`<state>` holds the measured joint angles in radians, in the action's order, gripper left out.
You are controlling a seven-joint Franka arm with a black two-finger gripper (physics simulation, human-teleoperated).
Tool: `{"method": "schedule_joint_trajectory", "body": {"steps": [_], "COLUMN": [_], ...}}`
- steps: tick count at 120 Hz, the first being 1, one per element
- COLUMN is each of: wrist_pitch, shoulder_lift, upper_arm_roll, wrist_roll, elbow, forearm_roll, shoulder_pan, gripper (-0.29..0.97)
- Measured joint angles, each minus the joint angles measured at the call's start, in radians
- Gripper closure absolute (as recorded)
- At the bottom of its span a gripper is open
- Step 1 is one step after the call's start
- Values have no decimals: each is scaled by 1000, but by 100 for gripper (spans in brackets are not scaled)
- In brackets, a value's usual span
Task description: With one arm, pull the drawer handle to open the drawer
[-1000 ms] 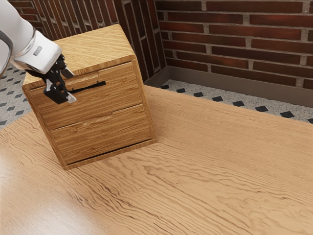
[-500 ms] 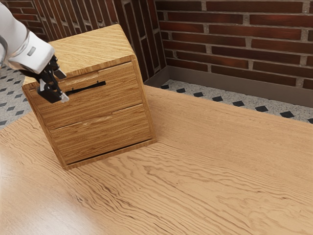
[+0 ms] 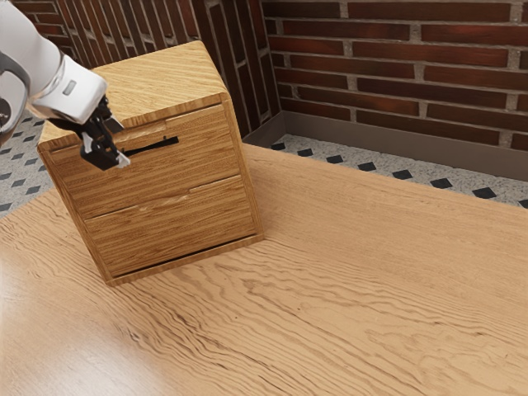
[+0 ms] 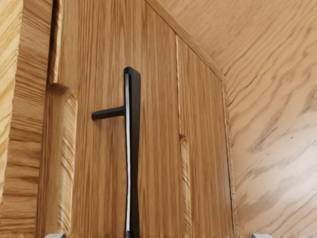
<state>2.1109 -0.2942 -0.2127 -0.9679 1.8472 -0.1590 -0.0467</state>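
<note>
- Tool (image 3: 111,155) has been shifted back toward the exterior view's right since half a second ago and is now set at the end of the black handle (image 3: 153,147).
- Tool is spread wide: fingertips (image 4: 54,236) are seen far apart on either side of the handle, with nothing gripped.
- Top drawer (image 3: 165,169) is unchanged, its front flush with the cabinet (image 3: 148,74). The pull is judged not yet begun, as the handle must be clamped first.
- Lower drawer (image 3: 177,223) is also shut, and the contents of both are hidden.
- Cabinet is stood on the bench (image 3: 346,280).
</note>
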Motion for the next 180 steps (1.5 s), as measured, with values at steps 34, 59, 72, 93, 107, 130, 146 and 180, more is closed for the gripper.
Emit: {"method": "schedule_joint_trajectory", "body": {"steps": [34, 59, 72, 93, 107, 130, 146, 180], "wrist_pitch": [33, 44, 45, 41, 43, 45, 47, 28], "shoulder_lift": [60, 62, 62, 54, 57, 66, 69, 35], "upper_arm_roll": [-7, 31, 32, 26, 6, -6, 3, 62], "wrist_roll": [12, 25, 32, 39, 44, 51, 56, 65], "elbow": [-11, 14, 23, 20, 20, 24, 29, 51], "forearm_roll": [5, 0, -1, -2, -2, -1, 0, -3], "shoulder_pan": [-3, -2, -4, -11, -11, -12, -12, -10], "gripper": [23, 23, 22, 23, 23, 22, 22, 22]}}
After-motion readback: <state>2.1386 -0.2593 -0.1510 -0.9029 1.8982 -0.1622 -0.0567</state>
